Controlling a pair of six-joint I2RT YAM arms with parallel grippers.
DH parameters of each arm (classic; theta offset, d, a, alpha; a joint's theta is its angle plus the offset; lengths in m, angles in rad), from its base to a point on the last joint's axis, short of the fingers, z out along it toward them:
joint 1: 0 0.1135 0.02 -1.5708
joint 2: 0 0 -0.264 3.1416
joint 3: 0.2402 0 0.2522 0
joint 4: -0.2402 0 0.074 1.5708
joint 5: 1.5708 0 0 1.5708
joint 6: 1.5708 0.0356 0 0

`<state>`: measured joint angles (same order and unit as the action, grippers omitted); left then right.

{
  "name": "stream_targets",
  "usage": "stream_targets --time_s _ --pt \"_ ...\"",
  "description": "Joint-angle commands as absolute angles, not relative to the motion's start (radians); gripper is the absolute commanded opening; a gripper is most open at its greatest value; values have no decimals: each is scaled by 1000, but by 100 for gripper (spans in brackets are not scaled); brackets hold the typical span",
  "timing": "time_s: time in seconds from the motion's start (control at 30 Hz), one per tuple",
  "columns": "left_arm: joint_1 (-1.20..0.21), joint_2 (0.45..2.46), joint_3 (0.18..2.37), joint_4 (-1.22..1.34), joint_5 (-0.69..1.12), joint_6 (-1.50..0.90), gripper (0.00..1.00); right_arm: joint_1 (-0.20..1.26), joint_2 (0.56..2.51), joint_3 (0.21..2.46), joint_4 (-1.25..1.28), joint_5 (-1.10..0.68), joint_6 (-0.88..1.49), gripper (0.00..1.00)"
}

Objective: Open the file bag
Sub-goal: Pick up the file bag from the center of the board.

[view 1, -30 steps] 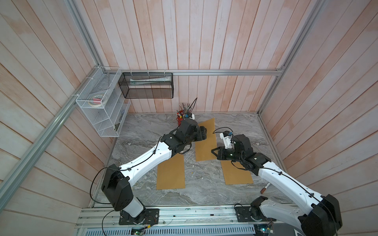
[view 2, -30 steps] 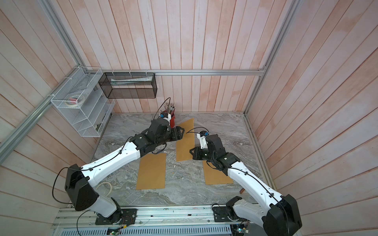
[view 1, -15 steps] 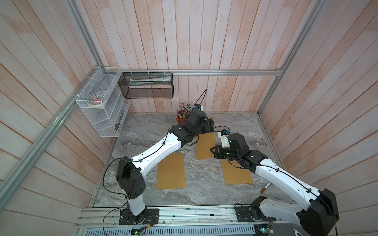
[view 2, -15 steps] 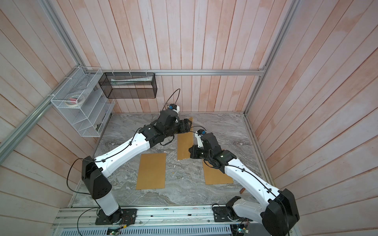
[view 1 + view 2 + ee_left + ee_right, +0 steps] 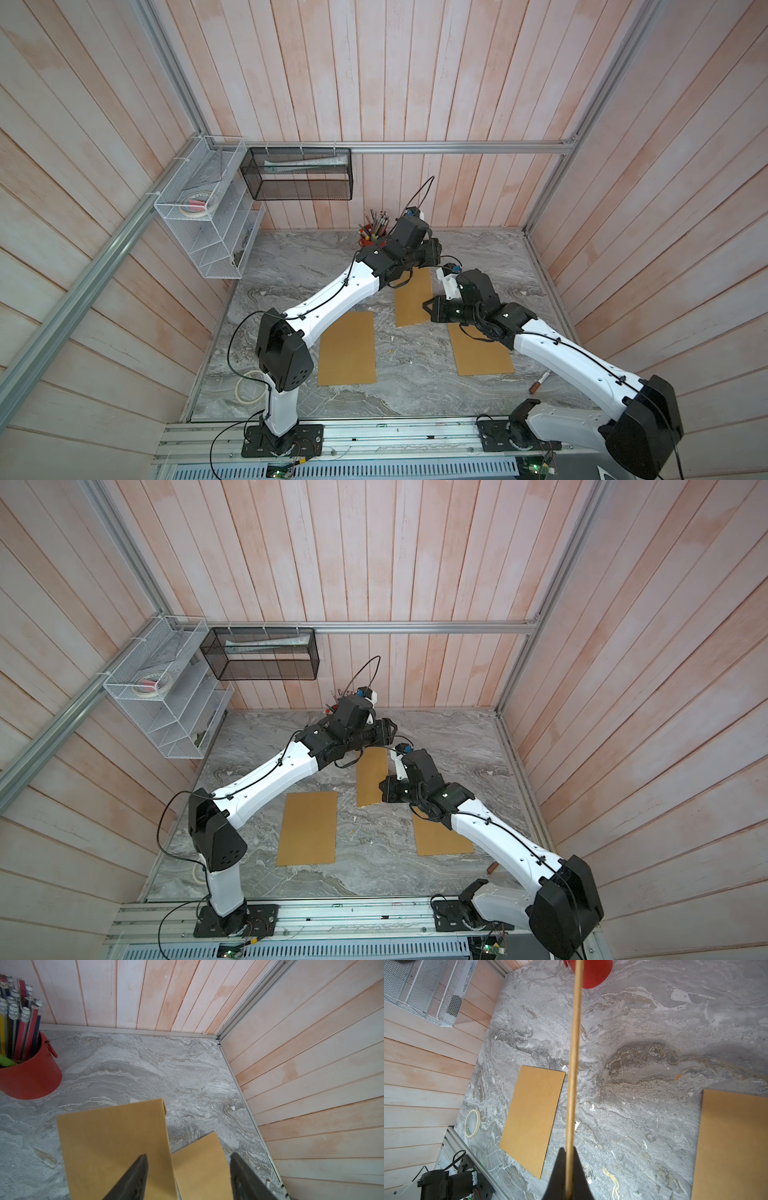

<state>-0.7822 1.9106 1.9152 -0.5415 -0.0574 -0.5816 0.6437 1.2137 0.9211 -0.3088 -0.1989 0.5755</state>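
1. Across the desk (image 5: 291,291), the left arm (image 5: 340,291) has stretched farther past the cup (image 5: 366,237) than a second ago. Its shoulder block has turned with it, and its wrist now covers the cup-side end of the file bag (image 5: 413,299) in both top views.
2. The right arm (image 5: 561,353) reaches toward the cup from the other side and stops well short of it. It has shifted little.
3. A white wire rack (image 5: 203,224) hangs on the side wall, well apart from the cup. A black mesh basket (image 5: 299,178) hangs on the back wall, higher than the cup.
4. The file bag runs lengthwise, one end near the cup and the other pointing away from it. In the left wrist view its cup-side end (image 5: 116,1147) casts a shadow on the desk, and a slight gap shows at one corner.
5. Two more bags (image 5: 347,349) (image 5: 482,353) lie flat, farther from the cup than the file bag, one on each side of it.
6. The cup is red, upright and full of pencils.
7. The left gripper (image 5: 188,1155) has its jaws apart, one finger (image 5: 137,1172) over the file bag's face and the other past its long edge. I cannot tell whether either touches it.
8. The right gripper (image 5: 569,1151) is clamped on the file bag's end away from the cup.
9. A tape roll (image 5: 249,386) and a marker (image 5: 539,382) lie far from the cup.
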Motion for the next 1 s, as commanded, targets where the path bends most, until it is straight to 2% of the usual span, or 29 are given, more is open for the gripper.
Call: stream_targets --time_s 0.0,0.4,0.97 --pt "-790 1944 1970 -626 -84 -557 64 655 1227 967 -325 -174 561 0" --pt "-793 2010 2062 -725 -158 -537 61 676 1246 995 -330 -153 555 0" --pt "-793 2066 2141 -790 -187 -524 52 686 1268 1032 -331 -135 546 0"
